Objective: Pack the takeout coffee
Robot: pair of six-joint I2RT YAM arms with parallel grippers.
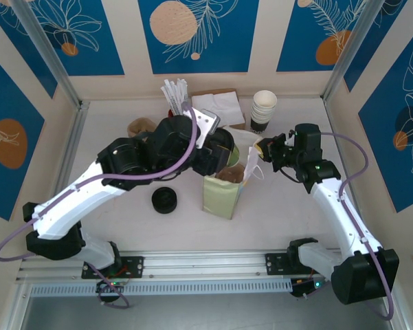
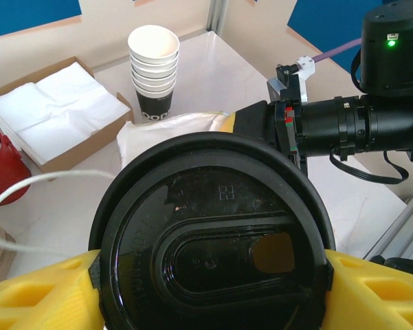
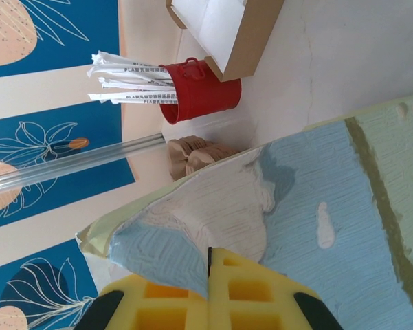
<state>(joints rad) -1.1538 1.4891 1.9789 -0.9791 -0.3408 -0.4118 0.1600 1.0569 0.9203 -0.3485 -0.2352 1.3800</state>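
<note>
Hovering at the mouth of the standing paper bag (image 1: 218,196), the takeout coffee (image 2: 213,206) is clamped at its lid by the left hand (image 2: 207,295), while the right hand (image 3: 209,292) pinches the bag's rim open. Lowering it inside and letting go look not yet done.

Bright, even light washes the pale table (image 1: 275,213), leaving only soft shadows beneath the arms (image 1: 75,199). The black lid (image 2: 213,254) carries faint glare, while the yellow fingers (image 3: 254,292) nearest the right wrist camera blur slightly.
</note>
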